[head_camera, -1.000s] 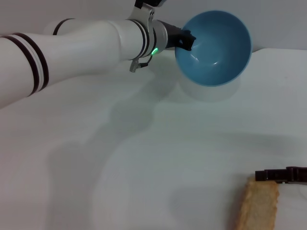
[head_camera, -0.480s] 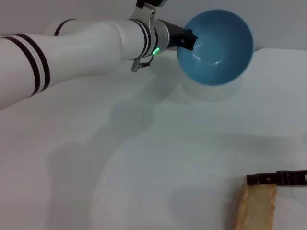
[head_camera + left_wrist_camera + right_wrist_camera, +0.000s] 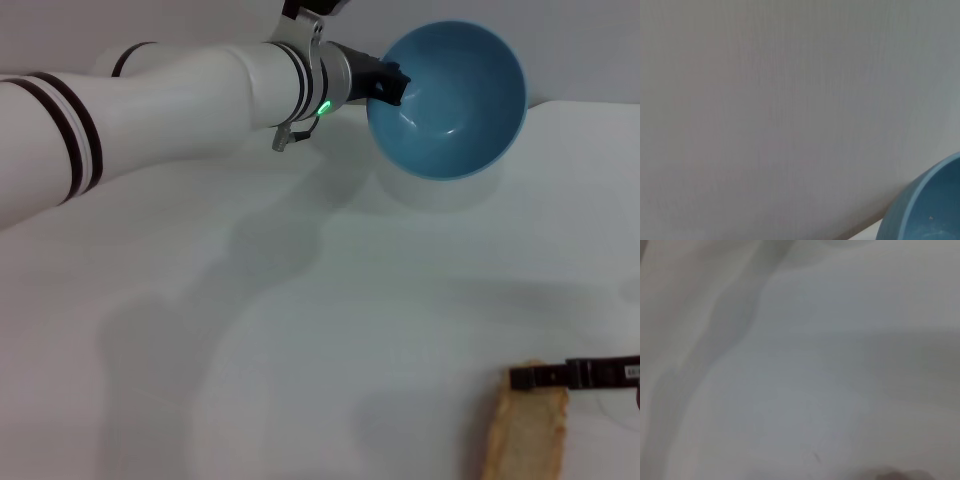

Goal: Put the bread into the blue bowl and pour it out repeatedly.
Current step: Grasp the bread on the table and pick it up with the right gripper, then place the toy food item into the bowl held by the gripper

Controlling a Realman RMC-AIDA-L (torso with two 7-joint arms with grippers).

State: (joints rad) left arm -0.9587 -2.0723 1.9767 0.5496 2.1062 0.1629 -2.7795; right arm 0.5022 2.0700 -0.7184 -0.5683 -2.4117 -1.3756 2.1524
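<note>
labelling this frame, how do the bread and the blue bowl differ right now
The blue bowl is round, glossy and light blue; the bread is long, flat and golden-tan. The bowl is held up off the table, tipped with its empty inside toward the head camera, at the far side; the bread is near the front right edge. The left end effector is at the bowl's rim; the right end effector is at the bread's far end.

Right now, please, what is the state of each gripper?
Left gripper: shut on the rim of the blue bowl, holding it tipped above the table.
Right gripper: at the bread; open or shut cannot be told.
</note>
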